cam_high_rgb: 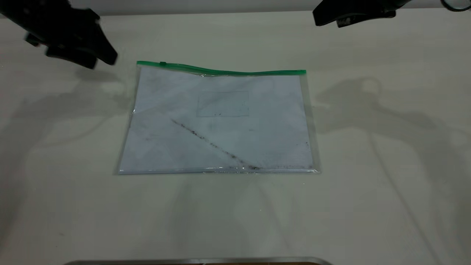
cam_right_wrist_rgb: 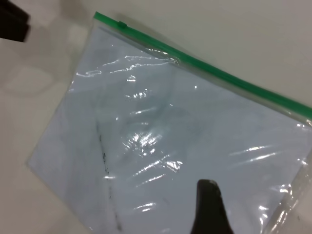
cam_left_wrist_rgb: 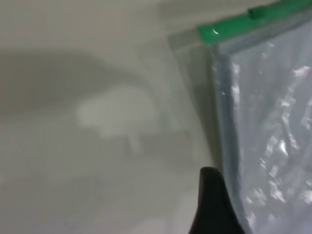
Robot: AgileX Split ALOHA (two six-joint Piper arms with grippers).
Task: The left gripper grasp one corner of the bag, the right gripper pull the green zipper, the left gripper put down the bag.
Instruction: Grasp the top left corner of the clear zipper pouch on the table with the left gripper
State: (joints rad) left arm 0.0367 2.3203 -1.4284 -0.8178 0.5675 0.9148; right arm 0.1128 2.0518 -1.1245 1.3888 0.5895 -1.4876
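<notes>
The bag (cam_high_rgb: pixel 220 121), a clear pouch with white paper and a dark diagonal smudge, lies flat in the middle of the table. The green zipper (cam_high_rgb: pixel 228 72) runs along its far edge, and the small slider tab (cam_high_rgb: pixel 162 63) sits near the far left corner. My left gripper (cam_high_rgb: pixel 104 63) hovers just left of that corner, open and empty. One of its fingers (cam_left_wrist_rgb: pixel 210 195) shows beside the bag's side edge (cam_left_wrist_rgb: pixel 229 126) in the left wrist view. My right gripper (cam_high_rgb: pixel 318 18) hangs beyond the bag's far right corner, apart from it. The right wrist view looks down on the bag (cam_right_wrist_rgb: pixel 161 131) and slider (cam_right_wrist_rgb: pixel 123 24).
The pale table (cam_high_rgb: pixel 386 184) surrounds the bag on all sides. A metal edge (cam_high_rgb: pixel 198 261) runs along the near border of the exterior view. The left gripper (cam_right_wrist_rgb: pixel 12 22) shows as a dark block far off in the right wrist view.
</notes>
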